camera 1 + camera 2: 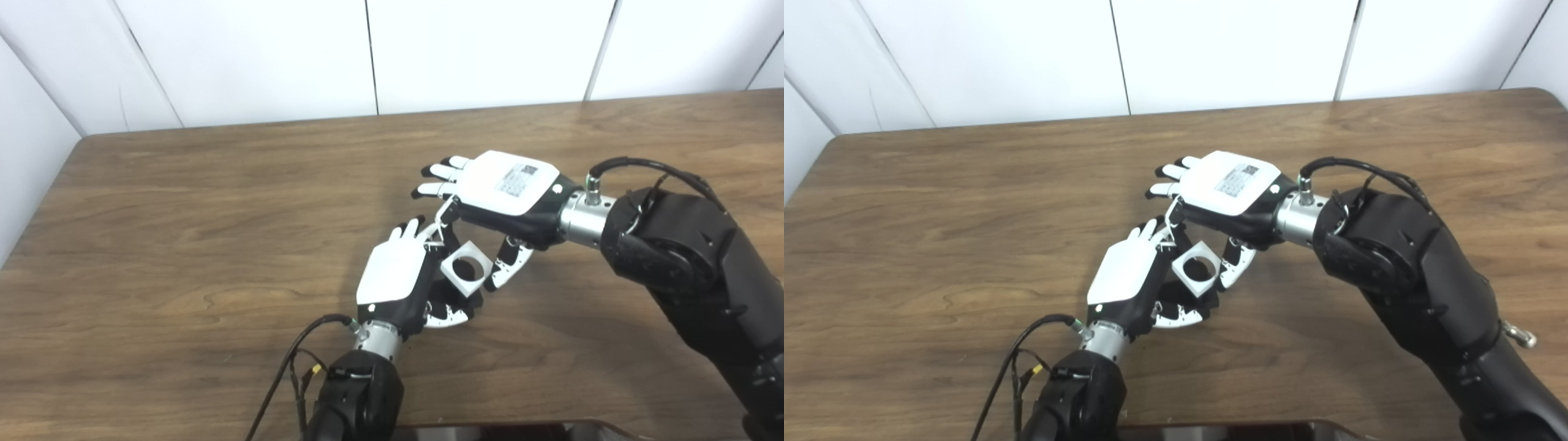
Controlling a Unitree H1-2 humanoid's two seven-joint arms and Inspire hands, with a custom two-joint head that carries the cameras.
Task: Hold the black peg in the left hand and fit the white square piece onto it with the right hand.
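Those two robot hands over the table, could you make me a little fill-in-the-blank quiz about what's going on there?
1. The white square piece has a ____ hole through its middle.
2. The two hands meet above a ____ table.
3. The left hand and right hand have backs coloured ____.

Missing words: round; wooden; white

Above the table (184, 245), the square piece (467, 268) sat between both hands: left hand (398, 278) to its left, right hand (505, 190) behind it
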